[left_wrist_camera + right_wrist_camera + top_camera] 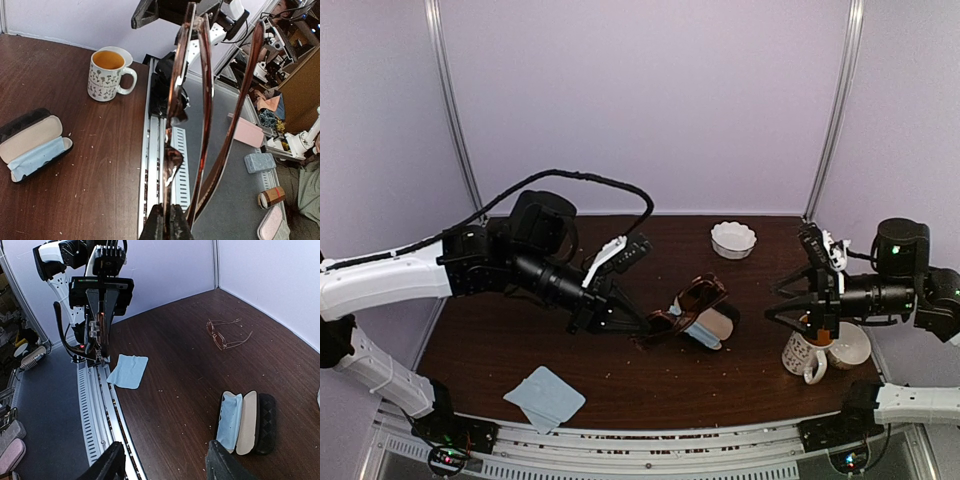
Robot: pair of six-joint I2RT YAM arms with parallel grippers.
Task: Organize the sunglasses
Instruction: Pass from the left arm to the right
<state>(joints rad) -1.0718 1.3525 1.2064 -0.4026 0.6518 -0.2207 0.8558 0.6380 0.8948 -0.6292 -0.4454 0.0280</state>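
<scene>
- Reddish-brown plastic sunglasses (692,298) hang mid-table in our left gripper (635,326), pinched tight.
- Open black cream-lined case (723,320) lies at their 4 o'clock; we judge unfolded temples may snag its rim.
- Our right gripper (165,462) gapes empty.

Top external: high on the near side, looking down on table (670,395). Left wrist: tight behind left gripper (167,222), facing the near edge. Right wrist: behind right gripper (167,465), looking across the table. All share glasses case (718,325) (30,145) (247,422), ahead of both grippers.

Table (670,385): case (30,145), cloth (544,397), mug (107,75), wire glasses (227,333)
</scene>
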